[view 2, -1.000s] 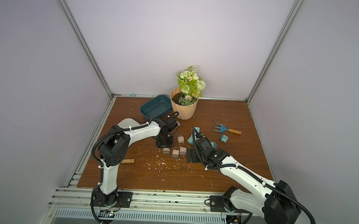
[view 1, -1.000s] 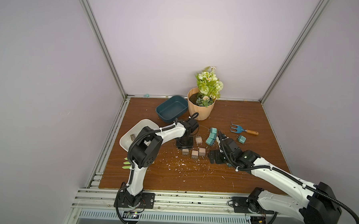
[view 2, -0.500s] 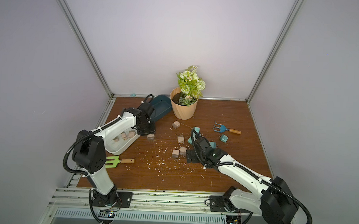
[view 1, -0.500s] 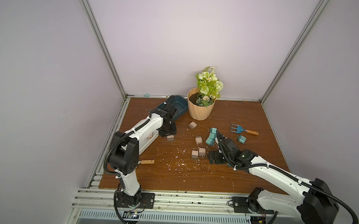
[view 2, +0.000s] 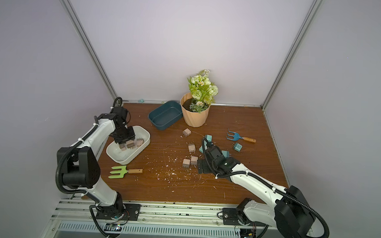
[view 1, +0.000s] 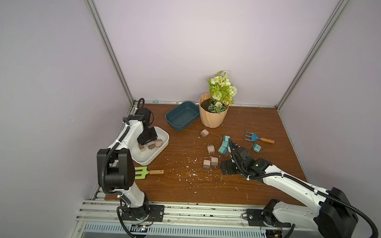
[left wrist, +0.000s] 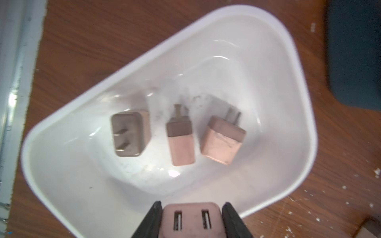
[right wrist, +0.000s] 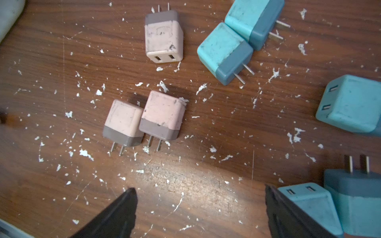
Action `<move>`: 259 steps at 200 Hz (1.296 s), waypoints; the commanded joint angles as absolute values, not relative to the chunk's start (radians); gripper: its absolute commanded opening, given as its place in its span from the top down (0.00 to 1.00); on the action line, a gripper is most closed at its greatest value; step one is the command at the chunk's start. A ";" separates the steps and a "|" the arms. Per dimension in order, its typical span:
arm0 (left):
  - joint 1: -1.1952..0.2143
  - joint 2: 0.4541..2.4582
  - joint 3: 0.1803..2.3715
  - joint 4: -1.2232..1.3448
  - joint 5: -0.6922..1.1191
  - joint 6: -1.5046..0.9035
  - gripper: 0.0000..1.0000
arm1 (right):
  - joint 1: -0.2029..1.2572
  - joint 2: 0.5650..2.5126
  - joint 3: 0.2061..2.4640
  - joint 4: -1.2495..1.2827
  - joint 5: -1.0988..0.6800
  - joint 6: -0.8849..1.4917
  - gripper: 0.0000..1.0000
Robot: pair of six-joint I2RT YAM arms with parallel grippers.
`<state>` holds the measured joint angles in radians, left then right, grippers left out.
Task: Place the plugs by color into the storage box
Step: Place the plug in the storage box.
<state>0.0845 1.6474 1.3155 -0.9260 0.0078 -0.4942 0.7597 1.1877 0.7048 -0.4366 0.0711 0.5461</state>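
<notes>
Plug (left wrist: pixel 190 220), pink, is gripped between left fingers (left wrist: pixel 150 222), directly above white tray (left wrist: pixel 278 41) with 3 pink plugs (left wrist: pixel 181 142) inside. Right fingers (right wrist: pixel 119 216) stand wide open and empty, teal plugs (right wrist: pixel 309 206) just beside them on bench (right wrist: pixel 185 185).

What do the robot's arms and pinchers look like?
Both arms, left arm and right arm, have smooth white tubes joined by chunky black joints, with ribbed black cables looping outside. The left gripper and right gripper have thin, black, wedge-shaped fingers.
</notes>
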 commanded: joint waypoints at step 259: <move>0.082 1.564 1.307 -0.885 0.012 -0.521 0.06 | 0.757 1.248 0.833 -0.434 0.087 0.543 0.01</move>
